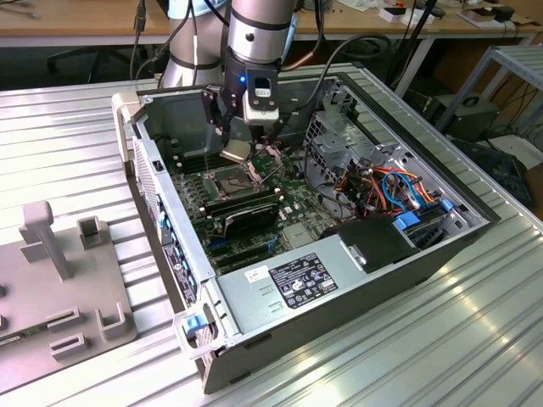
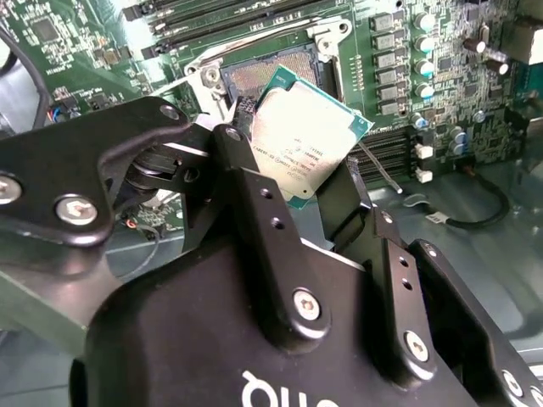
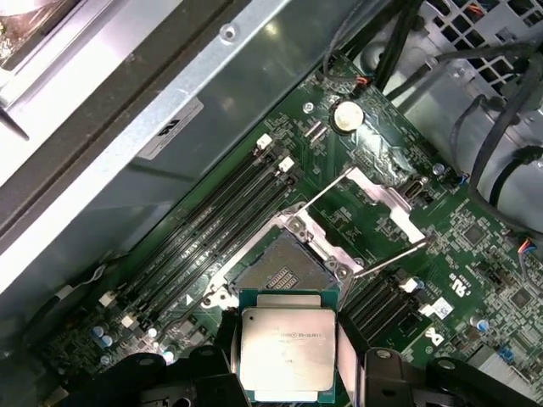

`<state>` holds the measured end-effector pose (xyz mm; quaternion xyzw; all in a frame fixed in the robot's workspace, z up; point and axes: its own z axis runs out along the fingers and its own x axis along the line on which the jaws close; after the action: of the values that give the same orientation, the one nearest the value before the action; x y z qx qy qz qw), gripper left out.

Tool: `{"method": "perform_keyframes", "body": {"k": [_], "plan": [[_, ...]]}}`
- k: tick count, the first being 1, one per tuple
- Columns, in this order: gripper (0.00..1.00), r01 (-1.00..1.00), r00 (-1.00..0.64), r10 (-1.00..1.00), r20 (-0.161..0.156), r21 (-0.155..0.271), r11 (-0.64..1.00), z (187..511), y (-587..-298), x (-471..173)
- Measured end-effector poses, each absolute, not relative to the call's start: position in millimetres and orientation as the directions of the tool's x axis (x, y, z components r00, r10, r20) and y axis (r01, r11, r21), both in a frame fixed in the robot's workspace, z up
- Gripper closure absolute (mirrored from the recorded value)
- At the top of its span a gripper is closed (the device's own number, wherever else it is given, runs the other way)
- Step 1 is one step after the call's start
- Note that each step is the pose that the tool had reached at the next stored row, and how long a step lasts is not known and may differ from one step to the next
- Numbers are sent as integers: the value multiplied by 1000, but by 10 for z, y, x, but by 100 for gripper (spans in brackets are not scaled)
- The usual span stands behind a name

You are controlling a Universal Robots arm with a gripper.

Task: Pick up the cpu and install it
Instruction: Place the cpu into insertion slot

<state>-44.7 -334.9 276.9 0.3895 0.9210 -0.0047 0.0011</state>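
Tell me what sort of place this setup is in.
Probably a robotics lab or test workshop: an open computer case lies on a ribbed metal table, the end effector holds the cpu above its motherboard, and desks with cables stand behind.

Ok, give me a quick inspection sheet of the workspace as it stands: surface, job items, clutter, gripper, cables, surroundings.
Surface: ribbed metal table, with the open computer case lying on it.
Job's things: cpu held tilted above the socket, not seated; the socket's frame stands open.
Clutter: grey fixture block on the table at the exterior view's left; empty memory slots beside the socket.
Gripper: gripper shut on the cpu's edges.
Cables: orange, blue and black bundle inside the case, apart from the socket.
Surroundings: wooden desks behind; metal rack at the exterior view's right.
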Motion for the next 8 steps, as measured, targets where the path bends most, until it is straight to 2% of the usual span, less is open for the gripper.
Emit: {"method": "perform_keyframes", "body": {"k": [8], "plan": [[45, 815, -580, 815, -6, -8, 580, 2765, -3349, -447]]}}
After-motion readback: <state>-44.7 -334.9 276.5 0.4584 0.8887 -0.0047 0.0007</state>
